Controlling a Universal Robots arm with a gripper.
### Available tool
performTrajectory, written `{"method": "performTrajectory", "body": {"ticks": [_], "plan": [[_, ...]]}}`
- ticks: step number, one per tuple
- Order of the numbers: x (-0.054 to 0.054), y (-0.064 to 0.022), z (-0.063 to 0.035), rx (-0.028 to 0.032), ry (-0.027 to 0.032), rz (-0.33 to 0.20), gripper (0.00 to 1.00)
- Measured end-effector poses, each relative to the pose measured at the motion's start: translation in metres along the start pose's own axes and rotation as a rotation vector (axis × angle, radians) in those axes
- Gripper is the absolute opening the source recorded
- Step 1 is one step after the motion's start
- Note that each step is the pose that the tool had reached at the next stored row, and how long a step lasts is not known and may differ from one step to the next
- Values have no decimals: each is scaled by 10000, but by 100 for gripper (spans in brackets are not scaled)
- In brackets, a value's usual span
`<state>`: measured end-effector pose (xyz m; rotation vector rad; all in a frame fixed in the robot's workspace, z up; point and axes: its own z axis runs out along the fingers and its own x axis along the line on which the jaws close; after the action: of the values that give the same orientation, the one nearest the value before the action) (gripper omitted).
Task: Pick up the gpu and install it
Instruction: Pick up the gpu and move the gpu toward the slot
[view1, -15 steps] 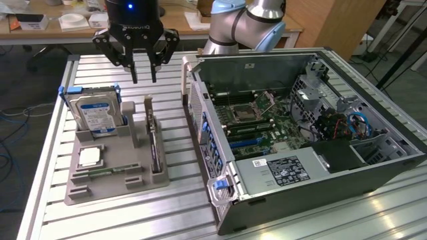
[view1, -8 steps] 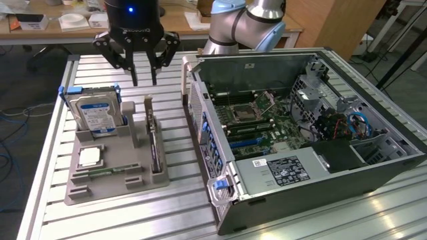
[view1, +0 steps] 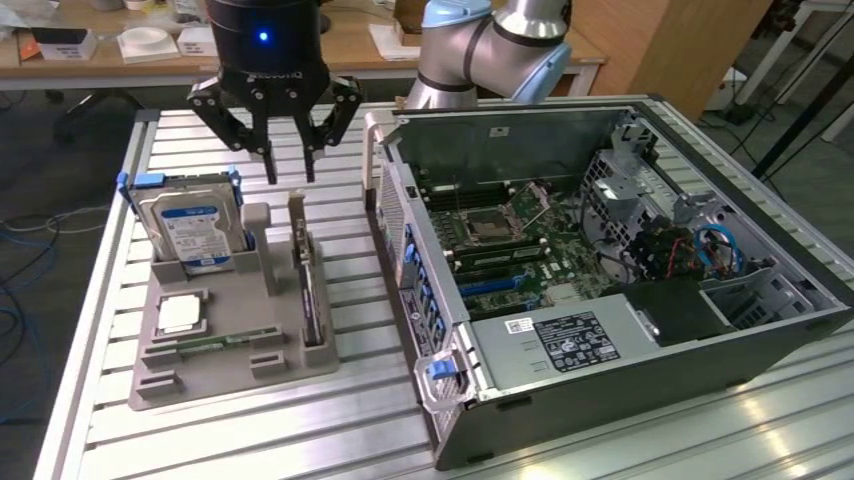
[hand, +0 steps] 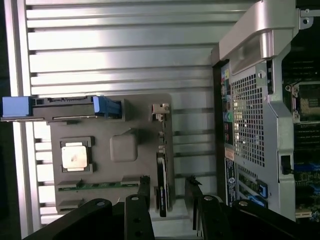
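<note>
My fingers (view1: 310, 165) are partly open, holding nothing, above the gpu (view1: 307, 290). It stands on edge in the gray holder (view1: 227, 365). The wrist view shows its thin top between my fingers. The exterior view shows bare surface (view1: 354, 300) between holder and computer case (view1: 601, 340).

Black gripper (view1: 290, 178), grey tray (view1: 267, 357), blue-and-white labelled hard drive (view1: 187, 228), green motherboard (view1: 550, 250), ribbed silver table (view1: 267, 432)
</note>
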<state>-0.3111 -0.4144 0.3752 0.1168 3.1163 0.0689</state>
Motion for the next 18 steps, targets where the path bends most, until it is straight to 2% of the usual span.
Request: {"method": "performTrajectory", "body": {"ticks": [18], "plan": [[-8,-191,253,0,0,0,41]]}}
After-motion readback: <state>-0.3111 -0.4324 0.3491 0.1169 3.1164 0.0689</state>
